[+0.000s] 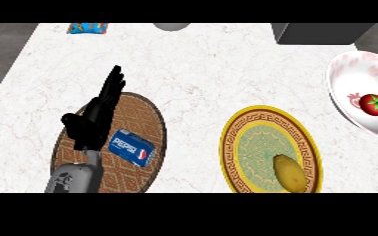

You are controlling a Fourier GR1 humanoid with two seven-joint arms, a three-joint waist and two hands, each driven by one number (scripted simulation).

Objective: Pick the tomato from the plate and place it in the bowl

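Observation:
A red tomato [369,103] with a green stem lies inside the white, pink-patterned bowl [342,72] at the right edge of the counter. The yellow-rimmed ornate plate [251,125] sits at the lower middle right and carries only a yellowish oblong vegetable [289,172]. My left hand [94,117] stays open at the left, fingers straight and pointing away, over a brown round mat [151,117]. It holds nothing and is far from the bowl and plate. My right hand does not show.
A blue Pepsi can [131,148] lies on the mat beside my left forearm. A blue snack bag [88,28] and a grey round object [171,26] sit at the far edge. A dark box [317,33] stands at the back right.

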